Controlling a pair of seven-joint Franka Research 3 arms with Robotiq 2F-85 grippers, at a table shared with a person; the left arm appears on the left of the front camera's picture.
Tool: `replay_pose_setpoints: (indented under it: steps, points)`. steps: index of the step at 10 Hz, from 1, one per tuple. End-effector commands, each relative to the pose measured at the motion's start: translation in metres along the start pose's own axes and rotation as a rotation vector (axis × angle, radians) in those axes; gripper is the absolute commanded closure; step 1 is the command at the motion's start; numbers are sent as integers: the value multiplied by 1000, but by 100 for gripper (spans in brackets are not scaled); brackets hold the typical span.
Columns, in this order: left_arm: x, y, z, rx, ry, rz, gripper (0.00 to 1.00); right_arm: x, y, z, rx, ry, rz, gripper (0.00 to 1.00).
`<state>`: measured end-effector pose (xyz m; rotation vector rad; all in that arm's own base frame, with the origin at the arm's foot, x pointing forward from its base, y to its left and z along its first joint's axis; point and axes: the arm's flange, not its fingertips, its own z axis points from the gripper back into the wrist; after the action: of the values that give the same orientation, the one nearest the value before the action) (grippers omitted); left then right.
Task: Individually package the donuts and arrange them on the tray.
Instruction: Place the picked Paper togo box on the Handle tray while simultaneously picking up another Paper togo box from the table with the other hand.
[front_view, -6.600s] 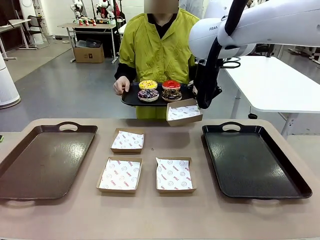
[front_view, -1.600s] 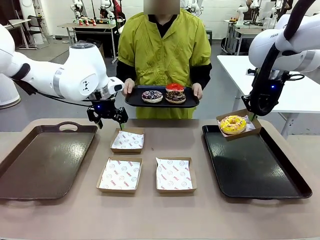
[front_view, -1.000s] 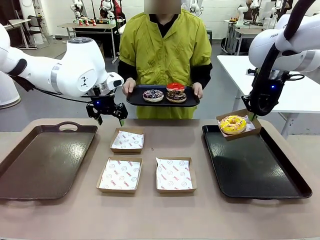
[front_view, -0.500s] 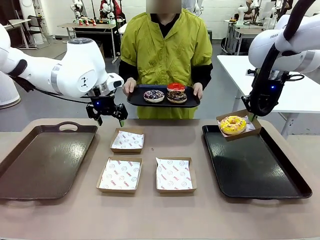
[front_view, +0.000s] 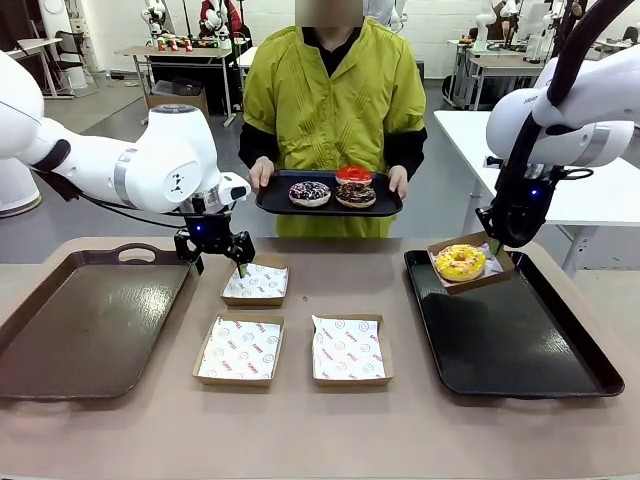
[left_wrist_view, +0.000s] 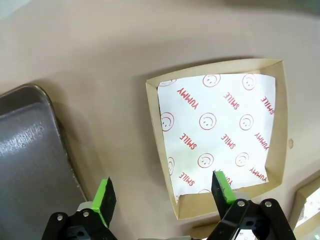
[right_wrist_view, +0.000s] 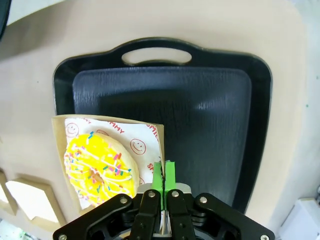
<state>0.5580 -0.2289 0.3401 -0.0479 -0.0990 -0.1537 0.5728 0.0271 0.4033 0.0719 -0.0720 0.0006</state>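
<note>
A tan table (front_view: 300, 420) is bearing two big handled trays: a brown tray (front_view: 80, 330) is lying bare at the robot's left and a black tray (front_view: 520, 350) at its right. Across the table a person (front_view: 335, 90) is holding a smaller dark serving tray (front_view: 272, 200) in both hands, and it is carrying three donuts: two chocolate-iced donuts (front_view: 309, 193) with coloured sprinkles side by side, and a red-iced donut (front_view: 352, 174) behind the right-hand one. Three shallow cardboard boxes lined with printed white paper are sitting between the big trays, holding nothing but paper: the far box (front_view: 254, 282) and two near boxes (front_view: 240, 350) in front of it. A fourth box (front_view: 470, 285) is hanging tilted over the black tray's far left corner with the yellow-iced donut (front_view: 460, 262) lying in it; whether it is touching the tray is hard to tell. The right gripper (right_wrist_view: 163, 167) is pinching that box's edge, green pads pressed together on wall and paper. The left gripper (left_wrist_view: 162, 192) is hovering low over the far box with its fingers spread wide, one over the bare table just beside the box, the other over its paper.
</note>
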Motion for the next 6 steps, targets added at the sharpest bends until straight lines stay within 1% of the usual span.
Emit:
replay_pose_setpoints:
  steps: [1,3,6]
  points:
    - [12,-3,0,-7,38,-4,0,14,-3,-12,23,-18,18,99]
    - [16,-6,-3,-21,47,-5,0,28,2,-28,45,22,-4,99]
    - [21,-1,-9,-24,60,10,0,37,12,-37,76,61,-23,99]
